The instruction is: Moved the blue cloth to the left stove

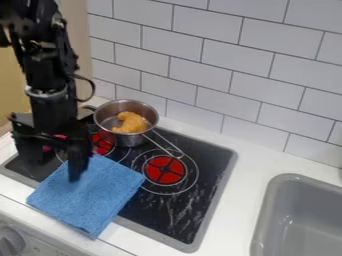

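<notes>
the tool (55,159) hangs at the view's left, fingers spread, one over the blue cloth (93,195), which lies across the stove's (175,212) near edge onto the tabletop (257,155); behind is a pot (137,139).

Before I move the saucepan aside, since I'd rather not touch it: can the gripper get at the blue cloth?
Probably yes: the gripper hangs close by the blue cloth, its fingers apart, and nothing lies on top of the cloth. The saucepan stands beyond it, seemingly out of the way.
</notes>
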`<state>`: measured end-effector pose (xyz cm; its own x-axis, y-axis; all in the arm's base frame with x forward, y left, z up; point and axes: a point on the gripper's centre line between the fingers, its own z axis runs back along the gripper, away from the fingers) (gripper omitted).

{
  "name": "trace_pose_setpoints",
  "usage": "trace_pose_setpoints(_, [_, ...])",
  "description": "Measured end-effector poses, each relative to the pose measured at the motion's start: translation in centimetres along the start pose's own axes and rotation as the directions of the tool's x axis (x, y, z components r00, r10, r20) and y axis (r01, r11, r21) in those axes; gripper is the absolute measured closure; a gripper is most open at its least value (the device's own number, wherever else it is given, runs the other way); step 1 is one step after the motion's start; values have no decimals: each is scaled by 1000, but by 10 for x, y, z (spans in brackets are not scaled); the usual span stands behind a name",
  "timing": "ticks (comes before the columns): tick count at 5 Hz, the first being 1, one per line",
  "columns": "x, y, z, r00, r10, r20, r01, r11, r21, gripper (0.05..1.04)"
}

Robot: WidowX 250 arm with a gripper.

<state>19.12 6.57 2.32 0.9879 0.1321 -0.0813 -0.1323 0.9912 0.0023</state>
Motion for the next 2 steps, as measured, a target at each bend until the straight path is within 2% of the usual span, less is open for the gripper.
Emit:
trace_pose_setpoints(1, [2, -6, -7, 998, -32, 51, 33, 999, -20, 83])
trace_pose_setpoints(2, [5, -10, -10, 998, -35, 59, 34, 999, 12, 83])
